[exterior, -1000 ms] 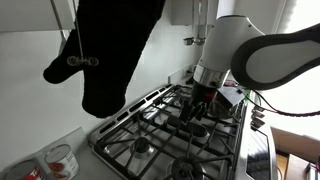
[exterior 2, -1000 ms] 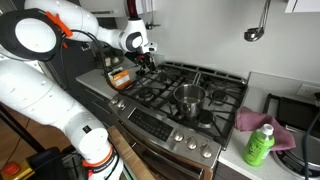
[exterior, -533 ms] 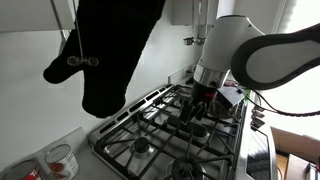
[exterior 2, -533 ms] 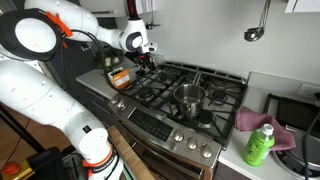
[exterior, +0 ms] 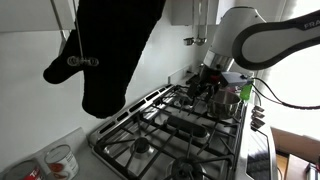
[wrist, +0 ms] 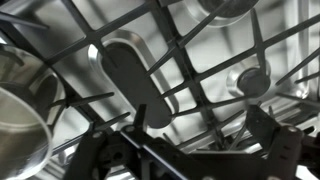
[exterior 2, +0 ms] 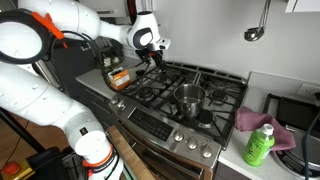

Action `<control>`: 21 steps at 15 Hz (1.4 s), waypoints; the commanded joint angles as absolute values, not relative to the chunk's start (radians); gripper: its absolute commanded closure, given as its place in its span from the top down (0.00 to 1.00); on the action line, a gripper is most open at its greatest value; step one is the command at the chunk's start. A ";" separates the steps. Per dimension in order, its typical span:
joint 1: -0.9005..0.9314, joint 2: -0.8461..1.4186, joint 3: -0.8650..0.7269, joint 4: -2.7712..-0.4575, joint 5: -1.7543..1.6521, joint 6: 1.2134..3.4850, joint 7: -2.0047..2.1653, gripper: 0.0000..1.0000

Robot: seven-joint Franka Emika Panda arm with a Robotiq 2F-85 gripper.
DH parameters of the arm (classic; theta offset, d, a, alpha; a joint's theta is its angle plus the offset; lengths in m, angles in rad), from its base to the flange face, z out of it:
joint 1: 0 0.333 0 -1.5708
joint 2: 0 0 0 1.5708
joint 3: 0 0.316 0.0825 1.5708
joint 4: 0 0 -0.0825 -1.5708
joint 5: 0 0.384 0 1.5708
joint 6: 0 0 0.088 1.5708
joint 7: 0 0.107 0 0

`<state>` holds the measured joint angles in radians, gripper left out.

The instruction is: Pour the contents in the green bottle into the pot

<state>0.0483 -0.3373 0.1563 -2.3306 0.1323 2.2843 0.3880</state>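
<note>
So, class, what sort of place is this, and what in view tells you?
Probably a home kitchen: a gas stove with black grates, a steel pot on it, and a ladle hanging above the counter.

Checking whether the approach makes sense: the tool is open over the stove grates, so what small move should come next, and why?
Probably move the tool across the stove toward the green bottle. It hangs open and empty over one end, while the bottle stands untouched on the counter beyond the other end.

White wall (exterior: 25, 115), black hanging oven mitt (exterior: 115, 50), steel gas stove (exterior 2: 160, 120) with dark grates, pale countertop (exterior 2: 285, 160).
</note>
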 commanded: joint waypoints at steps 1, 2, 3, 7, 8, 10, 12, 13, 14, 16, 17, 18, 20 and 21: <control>-0.037 -0.430 0.124 -2.366 0.063 2.250 0.493 1.00; -0.069 -0.452 0.112 -2.365 0.036 2.214 0.518 1.00; -0.096 -0.467 0.102 -2.367 0.019 2.194 0.543 1.00; -0.207 -0.552 0.020 -2.363 -0.005 2.022 0.581 1.00; -0.231 -0.564 -0.007 -2.362 0.007 2.001 0.584 1.00; -0.221 -0.533 0.001 -2.335 0.014 2.020 0.547 1.00; -0.237 -0.547 -0.013 -2.338 0.014 2.010 0.547 1.00; -0.236 -0.548 -0.012 -2.340 0.014 2.010 0.551 1.00; -0.235 -0.548 -0.009 -2.341 0.014 2.010 0.557 1.00; -0.235 -0.547 -0.006 -2.343 0.014 2.010 0.564 1.00; -0.235 -0.547 -0.006 -2.343 0.014 2.010 0.565 1.00; -0.235 -0.547 -0.006 -2.343 0.014 2.010 0.565 1.00; -0.258 -0.519 -0.006 -2.328 0.003 2.026 0.606 1.00; -0.276 -0.493 -0.013 -2.308 0.000 2.021 0.636 1.00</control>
